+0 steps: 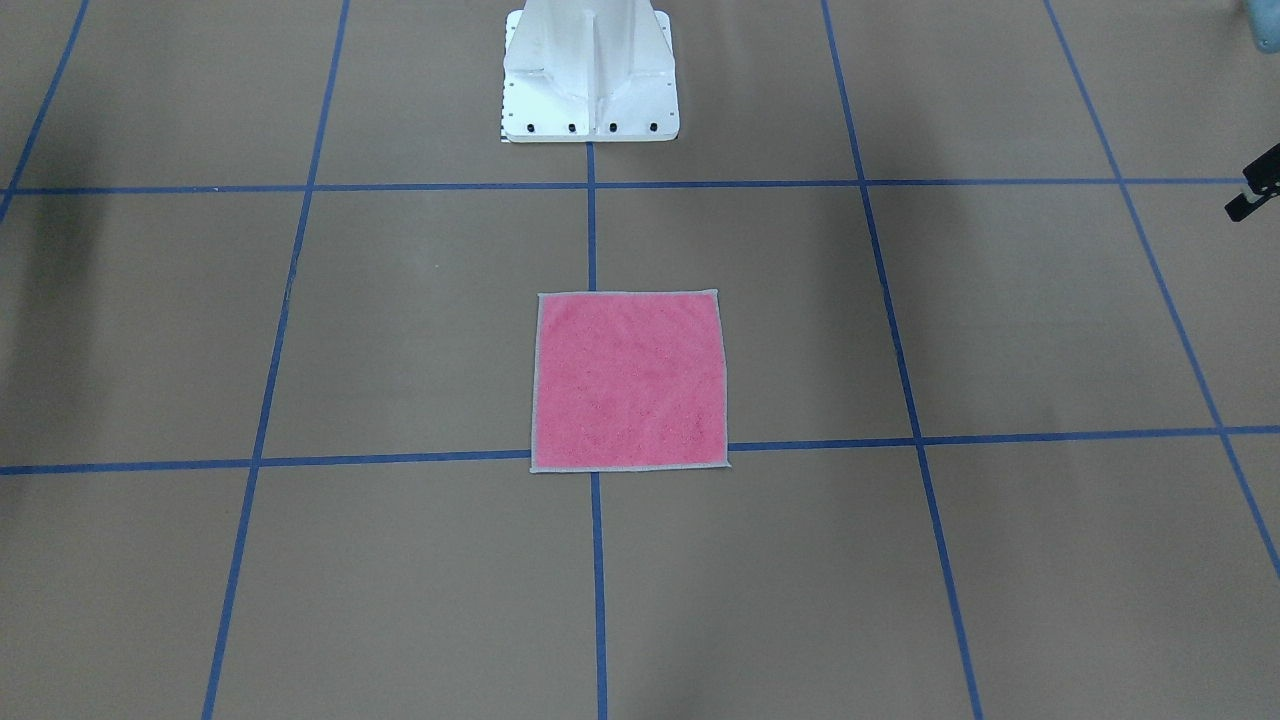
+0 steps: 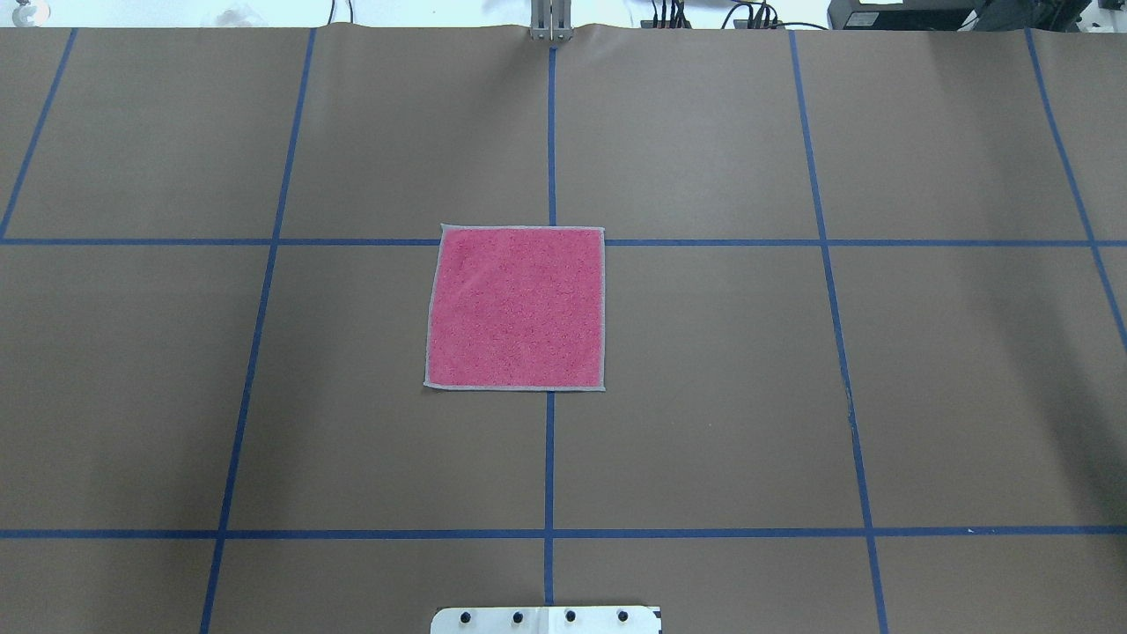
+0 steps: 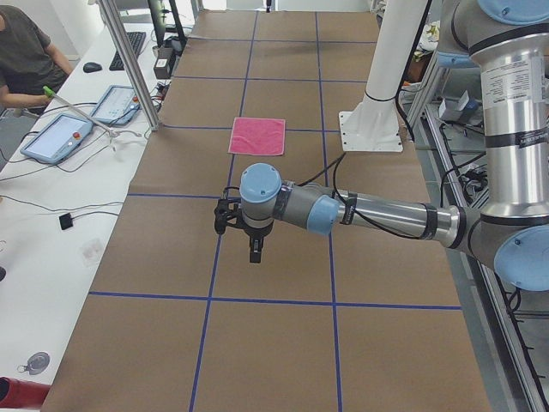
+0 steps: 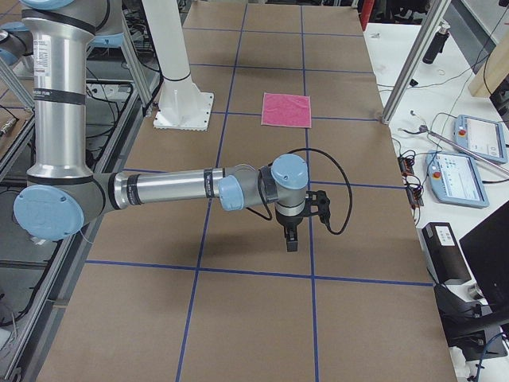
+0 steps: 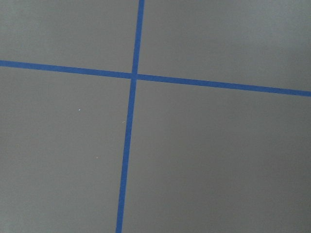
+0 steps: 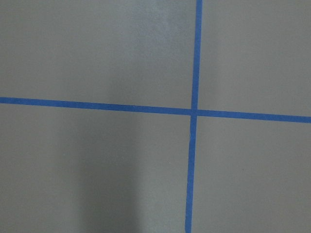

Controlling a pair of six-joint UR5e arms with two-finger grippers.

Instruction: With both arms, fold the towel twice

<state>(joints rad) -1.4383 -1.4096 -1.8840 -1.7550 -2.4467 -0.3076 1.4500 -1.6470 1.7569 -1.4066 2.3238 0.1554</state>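
Whether left hand (image 3: 255, 251) or right hand (image 4: 291, 240) is open I cannot tell, with towel (image 1: 628, 380) flat near pedestal (image 1: 590, 85).

1 towel (image 2: 516, 306). 2 arms: left arm (image 3: 377, 215), right arm (image 4: 167, 189). 1 pedestal (image 1: 590, 75). 2 pendants: near pendant (image 3: 57, 137), far pendant (image 3: 117, 104). 1 person (image 3: 26, 60). 1 keyboard (image 3: 129, 47). 1 mouse (image 3: 92, 67).

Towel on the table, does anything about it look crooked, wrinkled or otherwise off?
Nothing stands out. The towel lies flat and unfolded, pink face up, its hemmed edges roughly in line with the blue tape grid. The left gripper and right gripper hang over bare table, well clear of it.
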